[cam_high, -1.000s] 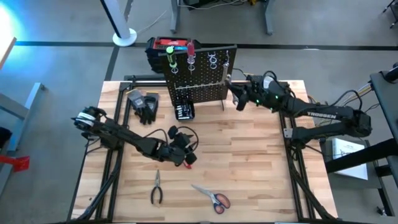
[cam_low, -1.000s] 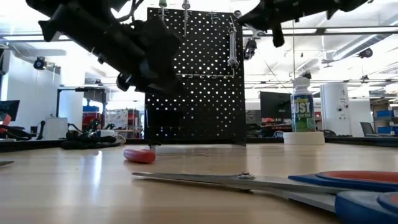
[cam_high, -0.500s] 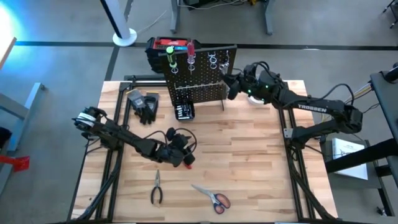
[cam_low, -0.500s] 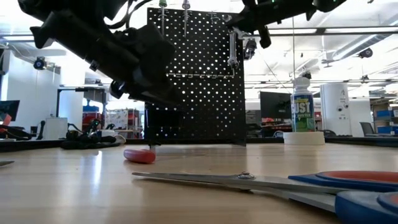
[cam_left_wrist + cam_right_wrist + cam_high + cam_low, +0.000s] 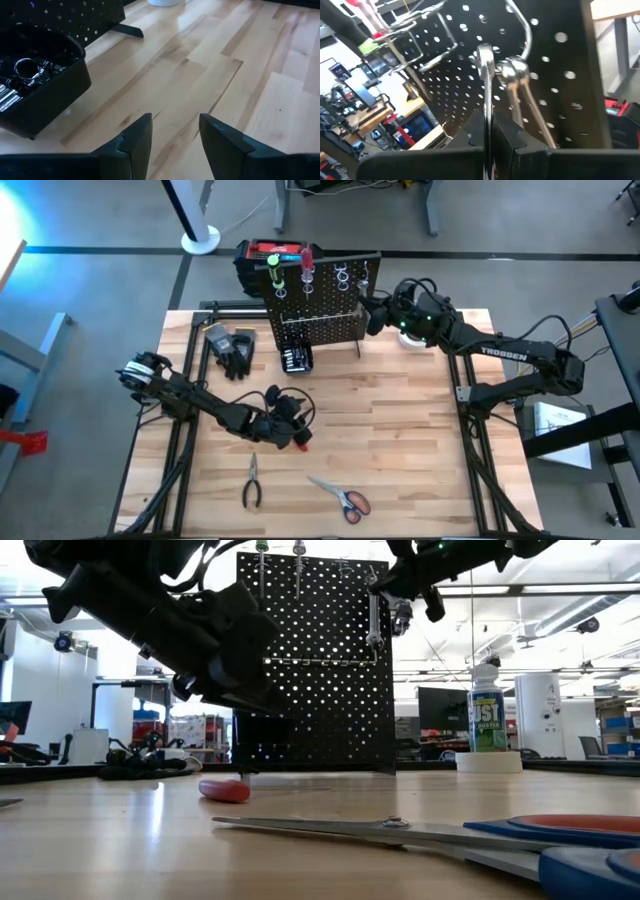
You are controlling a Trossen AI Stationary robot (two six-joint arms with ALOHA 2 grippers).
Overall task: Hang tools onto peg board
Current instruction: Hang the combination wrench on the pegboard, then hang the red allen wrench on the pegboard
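Right gripper (image 5: 372, 313) clamps one silver wrench (image 5: 485, 85) at the peg board (image 5: 318, 305) top right, by a hook. Left gripper (image 5: 172, 135), fingers apart and empty, hovers over the table (image 5: 400, 440) near one small red tool (image 5: 224, 790). On the table: one pliers (image 5: 251, 481), one scissors (image 5: 343, 497). Two screwdrivers (image 5: 289, 264) hang on the board.

bench (image 5: 400, 440): pale wood planks, smooth, with a soft sheen
peg board (image 5: 318, 305): black perforated metal, matt
wrench (image 5: 486, 95): bright polished metal, glossy
scissors (image 5: 343, 498): shiny steel blades, blue and orange-red plastic handles
small red tool (image 5: 225, 790): glossy red plastic
box of bits (image 5: 35, 90): black plastic, semi-gloss
left tool (image 5: 172, 137): dark matt plastic fingers
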